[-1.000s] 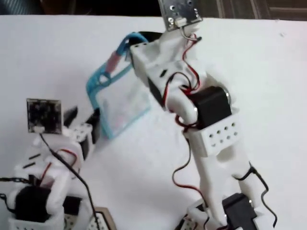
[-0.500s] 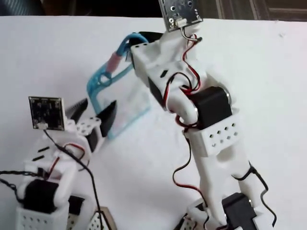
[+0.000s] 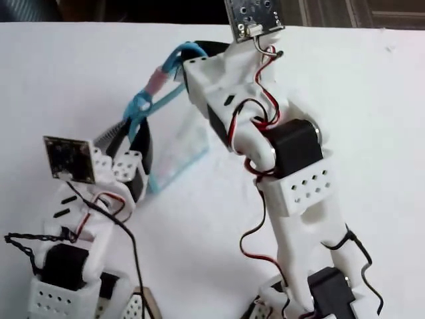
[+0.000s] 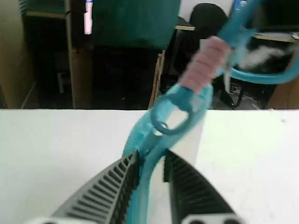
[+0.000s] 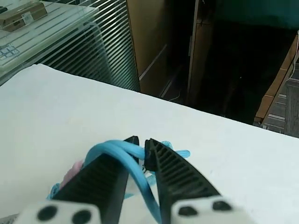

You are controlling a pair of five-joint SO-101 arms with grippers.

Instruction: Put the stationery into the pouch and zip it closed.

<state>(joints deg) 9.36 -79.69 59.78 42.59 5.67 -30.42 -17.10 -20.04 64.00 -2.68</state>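
We see the pouch [image 3: 180,141], clear with a blue border, on the white counter [image 3: 66,80] between the two arms, toward the far middle of the scene; we cannot tell whether it lies flat or is partly raised. The left gripper [image 3: 129,138] sits at the pouch's left edge, and in its own wrist view the left gripper [image 4: 150,158] has its jaws narrow, pinching the pouch's blue border [image 4: 145,179] just below a small blue ring [image 4: 163,126]. From there a blue strap [image 3: 178,54] runs up and away to the far side, carrying a pink sleeve [image 3: 157,81] partway along. The right gripper [image 3: 202,50] is at the far end of that strap, and its wrist view shows the right gripper [image 5: 141,141] with jaws nearly together around the blue strap [image 5: 117,150], the pink sleeve [image 5: 72,170] just beside them.
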